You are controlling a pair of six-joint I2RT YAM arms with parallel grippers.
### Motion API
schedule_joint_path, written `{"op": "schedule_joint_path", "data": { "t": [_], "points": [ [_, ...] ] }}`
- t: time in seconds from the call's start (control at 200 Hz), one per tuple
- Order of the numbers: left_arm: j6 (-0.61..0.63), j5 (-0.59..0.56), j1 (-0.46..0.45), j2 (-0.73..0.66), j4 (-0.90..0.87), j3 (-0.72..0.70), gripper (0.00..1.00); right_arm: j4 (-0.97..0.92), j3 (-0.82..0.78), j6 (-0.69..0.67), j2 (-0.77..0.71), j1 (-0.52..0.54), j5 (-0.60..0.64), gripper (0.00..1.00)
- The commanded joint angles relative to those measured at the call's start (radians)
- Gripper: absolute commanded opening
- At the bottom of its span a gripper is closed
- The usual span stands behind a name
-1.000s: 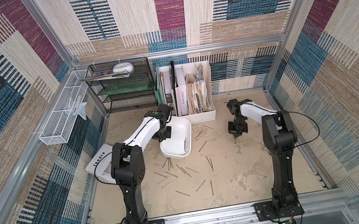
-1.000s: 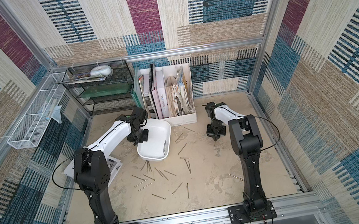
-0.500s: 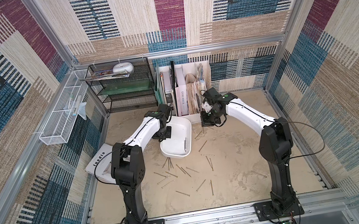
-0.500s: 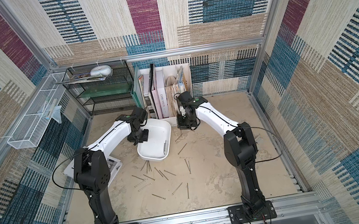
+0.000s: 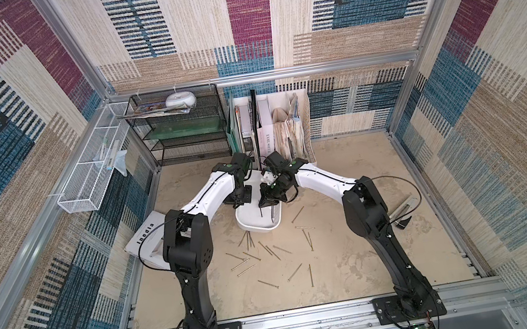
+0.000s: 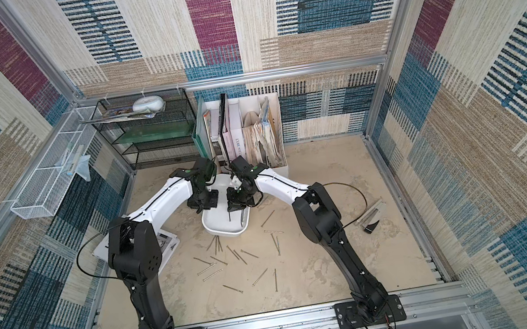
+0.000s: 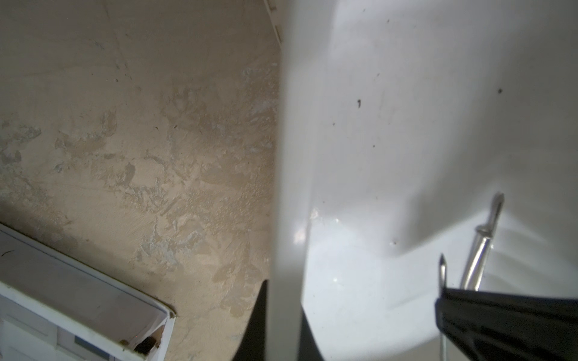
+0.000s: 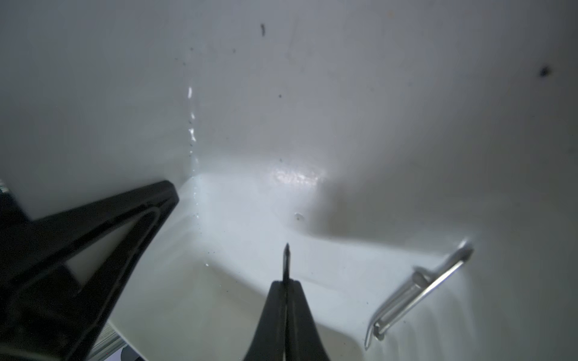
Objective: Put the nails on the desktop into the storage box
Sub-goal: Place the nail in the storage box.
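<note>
The white storage box (image 5: 259, 223) (image 6: 225, 228) sits on the beige desktop (image 5: 354, 264), behind the scattered nails (image 5: 253, 258) (image 6: 219, 261). My left gripper (image 5: 240, 198) (image 7: 284, 328) is shut on the box's side wall (image 7: 287, 187). My right gripper (image 5: 268, 202) (image 8: 286, 286) hangs over the inside of the box, shut on one nail (image 8: 286, 259) whose tip points down at the box floor. Two nails (image 8: 422, 293) lie together in the box by its wall. In the left wrist view, the right gripper (image 7: 500, 318) shows with the held nail's tip (image 7: 442, 268).
A grey-black stapler (image 5: 402, 219) lies at the right of the desktop. A white book box (image 5: 147, 236) lies by the left arm. Along the back stand a white file holder (image 5: 285, 128) and a black mesh shelf (image 5: 181, 131). A white wire basket (image 5: 94, 174) hangs on the left wall.
My right arm has swung from the right of the desktop leftward to over the storage box, carrying a nail. The left arm and the box have stayed put.
</note>
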Motion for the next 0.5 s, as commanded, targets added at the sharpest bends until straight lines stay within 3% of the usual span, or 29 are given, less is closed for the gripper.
{"op": "schedule_joint_path", "data": {
  "t": [0.0, 0.14, 0.295, 0.496],
  "points": [
    [0.003, -0.004, 0.003, 0.000, 0.006, 0.003, 0.00, 0.009, 0.004, -0.025, -0.050, -0.006, 0.018, 0.35],
    [0.003, -0.002, 0.006, -0.003, 0.006, 0.005, 0.00, -0.049, -0.093, -0.095, -0.194, -0.041, 0.096, 0.42],
    [0.003, -0.001, 0.004, -0.004, 0.004, 0.003, 0.00, -0.069, -0.376, -0.142, -0.448, -0.100, 0.208, 0.43],
    [0.003, 0.005, 0.005, -0.003, 0.005, 0.004, 0.00, -0.330, -0.756, -0.137, -0.693, -0.164, 0.669, 0.43]
  ]
}}
